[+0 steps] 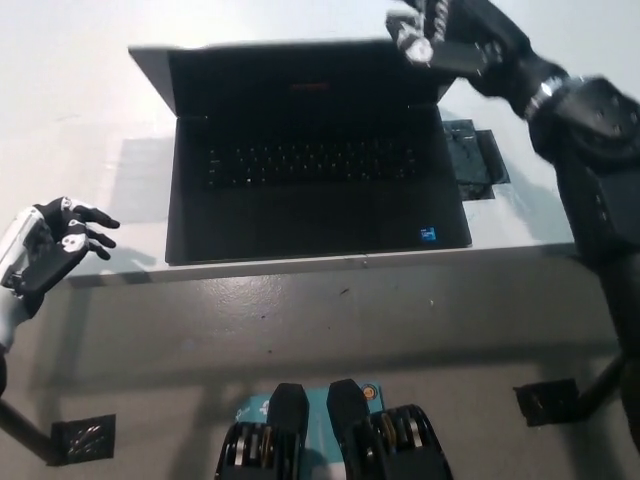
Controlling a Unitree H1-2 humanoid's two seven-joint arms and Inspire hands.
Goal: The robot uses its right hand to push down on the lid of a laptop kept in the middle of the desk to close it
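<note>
White and smooth, the desk (60,120) fills the upper part of the head view and ends in a straight front edge; below it lies a dull grey floor (330,340) with a mottled, concrete-like surface. At the middle of the desk sits the laptop (310,180), a flat matt black slab, its base close to the front edge. Rows of small keys with faint pale marks cross the base, and a little blue sticker shows at its near right corner. Its lid (290,80), a thin dark rectangle with a pale grey rim, is tilted forward over the keyboard, only partly open. A small reddish mark shows on the dark screen. The black right hand (440,40), hard-shelled and jointed, rests along the lid's top right edge, fingers stretched fairly flat over it and gripping nothing. Just right of the laptop lies a small dark flat rectangular pad (472,160) with a slightly glossy face. The white left hand (50,245) hangs at the lower left, off the desk's front corner, its dark-tipped fingers loosely spread and empty
</note>
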